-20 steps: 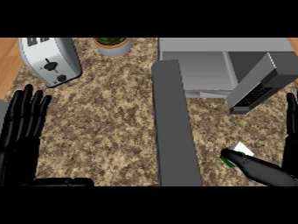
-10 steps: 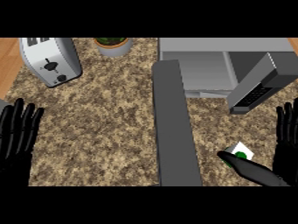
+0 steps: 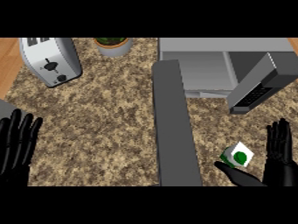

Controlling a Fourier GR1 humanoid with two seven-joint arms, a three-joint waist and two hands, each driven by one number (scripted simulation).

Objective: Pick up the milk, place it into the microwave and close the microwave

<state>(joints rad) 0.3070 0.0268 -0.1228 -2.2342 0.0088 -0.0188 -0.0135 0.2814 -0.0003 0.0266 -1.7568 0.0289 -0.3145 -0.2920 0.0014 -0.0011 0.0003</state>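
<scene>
Head view, largest first: speckled counter (image 3: pixel 106 122); microwave (image 3: pixel 206 70) at upper right, door (image 3: pixel 262 83) swung open, cavity facing the near edge. Toaster (image 3: pixel 50 61) and potted plant (image 3: pixel 113 45) along the far edge. Left hand (image 3: pixel 9 151) flat at lower left, fingers straight, resting well apart. Right hand (image 3: pixel 279 159) spread wide, holding nothing. Milk (image 3: pixel 236 155) at lower right, just left of that palm, between fingers and thumb, tilted; clearly the nearer hand.

Microwave (image 3: pixel 222 65) top cut off; plant (image 3: pixel 114 44) too.
</scene>
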